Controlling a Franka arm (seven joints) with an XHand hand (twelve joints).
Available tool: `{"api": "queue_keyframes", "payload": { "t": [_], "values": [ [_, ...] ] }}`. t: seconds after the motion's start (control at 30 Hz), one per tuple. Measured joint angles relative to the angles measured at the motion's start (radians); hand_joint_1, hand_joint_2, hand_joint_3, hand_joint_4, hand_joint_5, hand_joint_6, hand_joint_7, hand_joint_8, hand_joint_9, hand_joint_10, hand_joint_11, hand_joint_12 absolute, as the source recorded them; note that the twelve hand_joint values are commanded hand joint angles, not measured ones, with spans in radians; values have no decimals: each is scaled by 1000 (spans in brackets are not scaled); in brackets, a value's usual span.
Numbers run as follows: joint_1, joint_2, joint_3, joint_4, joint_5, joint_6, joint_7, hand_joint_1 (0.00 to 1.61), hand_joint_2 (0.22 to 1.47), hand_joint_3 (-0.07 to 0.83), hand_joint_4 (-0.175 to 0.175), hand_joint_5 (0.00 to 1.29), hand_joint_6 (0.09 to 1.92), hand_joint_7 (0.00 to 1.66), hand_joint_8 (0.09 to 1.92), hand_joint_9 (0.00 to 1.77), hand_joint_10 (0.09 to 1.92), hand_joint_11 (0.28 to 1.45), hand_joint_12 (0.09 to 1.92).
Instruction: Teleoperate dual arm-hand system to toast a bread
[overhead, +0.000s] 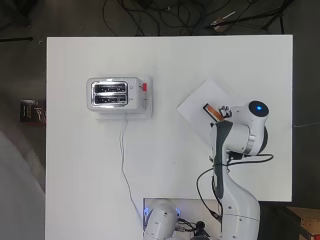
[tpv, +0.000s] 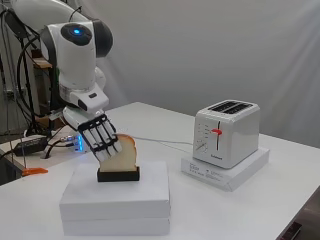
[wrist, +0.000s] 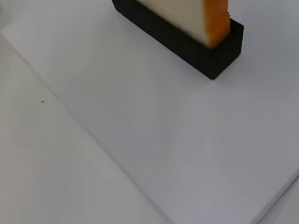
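A slice of bread (tpv: 128, 153) with an orange-brown crust stands upright in a black holder (tpv: 118, 175) on a stack of white boxes (tpv: 115, 200). My hand (tpv: 101, 135) points down with straight fingers lying against the slice's near face; the thumb is hidden. From overhead the arm covers most of the hand (overhead: 223, 110), and the bread (overhead: 212, 111) shows just left of it. The wrist view holds the bread (wrist: 187, 14) and holder (wrist: 187, 44) close up. The white toaster (overhead: 112, 93) (tpv: 227, 132) stands apart, both slots empty, its red lever (tpv: 216, 132) up.
The toaster rests on a flat white box (tpv: 227, 175). Its cable (overhead: 122, 150) runs across the table toward the arm's base. Bare tabletop (overhead: 165, 145) lies between the toaster and the box stack (overhead: 200, 100).
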Motion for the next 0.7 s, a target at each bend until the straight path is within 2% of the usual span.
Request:
{"api": "queue_keyframes", "payload": {
  "t": [0.03, 0.07, 0.1, 0.17, 0.23, 0.37, 0.43, 0.53, 0.67, 0.7],
  "values": [
    [-2, -2, 2, -2, 3, 4, -1, 1014, 1124, 6, -79, 771, 664, 966, 599, 1173, 171, 734, 111],
    [-3, -4, 7, -5, 7, 9, -1, 1124, 1145, 6, -124, 759, 893, 1000, 849, 1286, 233, 803, 165],
    [-7, -7, 13, -10, 14, 17, -1, 1178, 1168, 1, -150, 730, 1044, 1001, 1008, 1317, 314, 810, 249],
    [-33, -14, 33, -25, 27, 35, 11, 1212, 1197, -3, -170, 683, 1196, 987, 1146, 1299, 434, 748, 438],
    [-65, -19, 67, -43, 24, 50, 25, 1219, 1204, -1, -175, 662, 1250, 985, 1165, 1284, 461, 703, 525],
    [-97, -28, 105, -42, 59, 45, 21, 1221, 1199, 1, -175, 652, 1321, 1009, 1085, 1338, 241, 711, 433],
    [-89, -35, 110, 3, 109, 34, 0, 1212, 1216, 1, -175, 624, 1367, 972, 1140, 1344, 202, 719, 489],
    [-100, -45, 183, 54, 146, 36, -30, 1199, 1243, 0, -175, 574, 1429, 925, 1218, 1323, 217, 700, 587],
    [-70, -42, 353, 81, 201, 45, -68, 1206, 1229, -1, -172, 609, 1385, 946, 1189, 1316, 263, 679, 640],
    [-40, -40, 376, 90, 215, 48, -76, 1200, 1229, -2, -156, 615, 1386, 942, 1187, 1298, 272, 677, 611]
  ]
}}
